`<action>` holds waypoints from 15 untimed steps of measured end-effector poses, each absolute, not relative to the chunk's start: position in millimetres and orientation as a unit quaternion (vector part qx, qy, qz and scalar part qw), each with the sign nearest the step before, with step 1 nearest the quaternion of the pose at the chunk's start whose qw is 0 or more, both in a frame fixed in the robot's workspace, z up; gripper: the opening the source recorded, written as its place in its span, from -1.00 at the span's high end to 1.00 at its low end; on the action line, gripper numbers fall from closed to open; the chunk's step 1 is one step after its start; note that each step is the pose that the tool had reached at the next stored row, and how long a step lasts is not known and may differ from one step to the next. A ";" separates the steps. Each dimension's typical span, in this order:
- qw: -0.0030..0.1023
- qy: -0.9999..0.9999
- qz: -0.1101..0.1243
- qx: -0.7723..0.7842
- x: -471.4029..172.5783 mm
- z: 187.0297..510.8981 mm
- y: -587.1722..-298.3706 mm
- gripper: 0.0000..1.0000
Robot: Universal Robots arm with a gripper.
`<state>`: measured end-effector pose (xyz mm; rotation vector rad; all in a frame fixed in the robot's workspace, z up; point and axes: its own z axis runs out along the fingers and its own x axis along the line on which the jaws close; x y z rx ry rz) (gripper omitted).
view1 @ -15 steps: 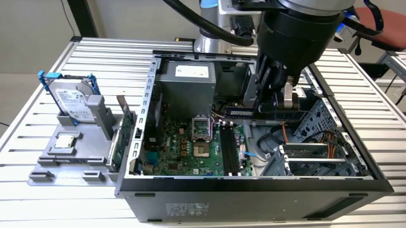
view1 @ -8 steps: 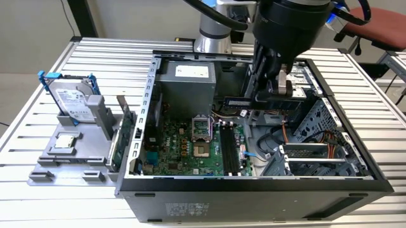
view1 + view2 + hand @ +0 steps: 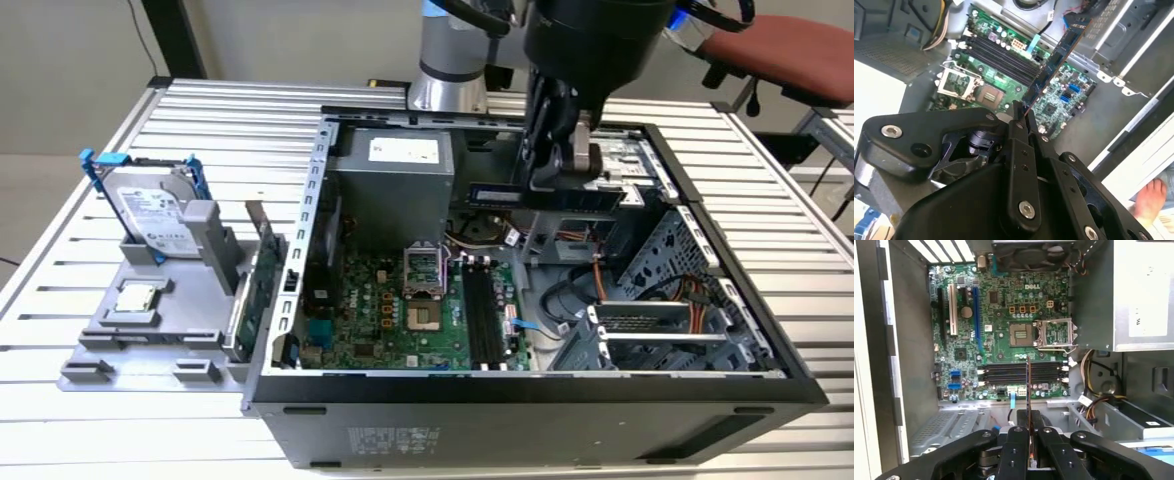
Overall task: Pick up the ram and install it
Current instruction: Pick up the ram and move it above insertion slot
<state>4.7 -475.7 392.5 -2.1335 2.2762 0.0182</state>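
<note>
The ram (image 3: 541, 195) is a thin dark stick with black chips, held level above the open computer case (image 3: 534, 390). My gripper (image 3: 561, 178) is shut on it from above, over the back right of the case. In the second wrist view the ram (image 3: 1056, 57) runs out from my gripper (image 3: 1019, 109) over the motherboard. The first wrist view shows the ram (image 3: 1028, 385) edge-on, sticking out of my gripper (image 3: 1028, 416) and crossing above the black memory slots (image 3: 1004, 372). Those memory slots (image 3: 483, 315) lie on the green motherboard (image 3: 367, 320), well below the stick.
A grey power supply (image 3: 394, 175) fills the case's back corner, and a drive cage (image 3: 667, 330) with cables takes its right side. Outside, on the exterior view's left, a grey holder (image 3: 147, 330) carries a hard drive (image 3: 154, 215) and a green card (image 3: 260, 280). A person's foot (image 3: 1150, 200) shows beside the table.
</note>
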 end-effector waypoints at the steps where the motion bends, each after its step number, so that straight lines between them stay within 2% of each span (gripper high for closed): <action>1: 0.011 0.730 0.006 -0.684 4.7 392.5 -472.8 1.00; 7: 0.011 0.730 0.006 -0.684 4.7 392.4 -456.1 1.00; 15: 0.011 0.730 0.006 -0.684 4.7 392.4 -455.5 1.00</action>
